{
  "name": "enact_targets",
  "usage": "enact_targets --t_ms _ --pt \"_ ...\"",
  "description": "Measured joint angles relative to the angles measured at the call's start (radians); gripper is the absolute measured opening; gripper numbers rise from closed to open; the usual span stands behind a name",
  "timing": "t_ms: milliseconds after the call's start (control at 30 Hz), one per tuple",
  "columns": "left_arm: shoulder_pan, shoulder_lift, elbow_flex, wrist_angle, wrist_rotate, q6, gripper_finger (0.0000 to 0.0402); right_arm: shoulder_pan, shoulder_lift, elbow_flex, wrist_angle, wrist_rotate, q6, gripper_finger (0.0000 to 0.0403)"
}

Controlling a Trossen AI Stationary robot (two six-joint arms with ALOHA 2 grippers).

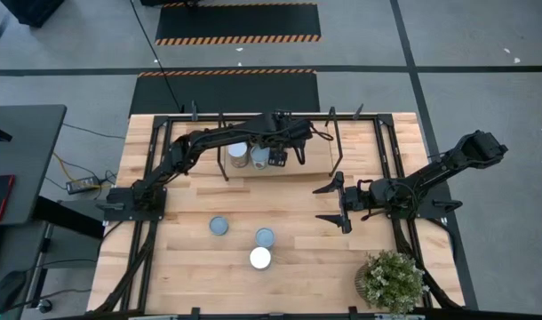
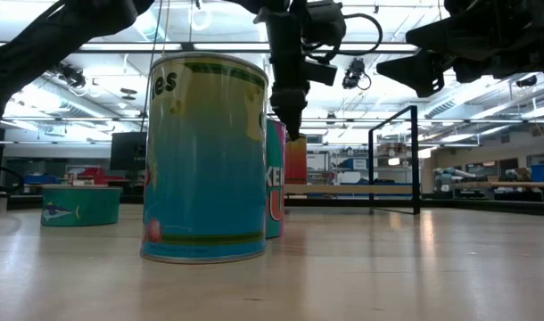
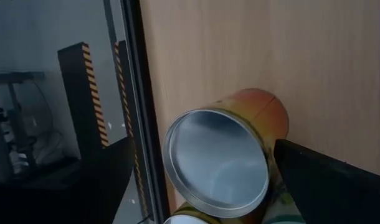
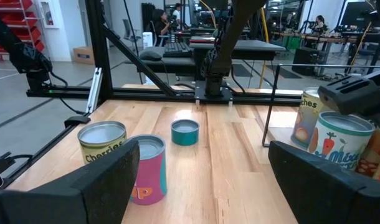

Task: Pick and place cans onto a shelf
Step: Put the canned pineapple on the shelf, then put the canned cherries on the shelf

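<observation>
The shelf (image 1: 320,160) stands at the table's far middle. Several cans (image 1: 239,153) (image 1: 259,157) stand on its board. My left gripper (image 1: 284,149) hangs open over another, an orange can with a silver top (image 3: 215,162), slanting down with a finger on either side. Three more cans stand upright on the table: a teal low one (image 1: 219,225), a pink one (image 1: 265,236) and a yellow-teal one (image 1: 259,259). My right gripper (image 1: 338,203) waits open at the right, level, holding nothing. My left gripper stands open around the orange can, which rests upright on the shelf board. One finger (image 3: 321,180) is right beside the can's side (image 3: 274,124). I cannot tell whether it touches.
A potted plant (image 1: 391,280) sits at the near right corner. Black rod uprights (image 2: 416,160) frame the shelf. The yellow-teal can (image 2: 205,160) fills the front of the low view. Bare wood lies between the table cans and the shelf.
</observation>
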Motion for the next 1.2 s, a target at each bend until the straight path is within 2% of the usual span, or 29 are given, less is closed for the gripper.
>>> enact_targets --t_ms 233,467,767,967,1200 --pt "-0.031 0.0 0.025 -0.005 0.033 -0.065 0.0389 0.0 0.0 0.0 -0.001 -0.002 -0.004 0.0364" --pt "-0.131 -0.012 0.041 -0.069 0.077 -0.138 0.0389 0.0 0.0 0.0 -0.006 -0.002 -0.005 0.0364" --pt "-0.322 -0.065 0.041 -0.241 0.145 -0.44 0.0389 0.0 0.011 0.003 -0.032 -0.091 0.006 0.0364" --pt "-0.443 -0.075 0.016 -0.278 0.097 -0.538 0.0389 0.013 0.126 0.12 -0.139 -0.096 0.004 0.0364" --pt "-0.529 -0.082 0.001 -0.368 -0.001 -0.661 0.0386 0.02 0.299 0.231 -0.144 -0.103 -0.002 0.0364"
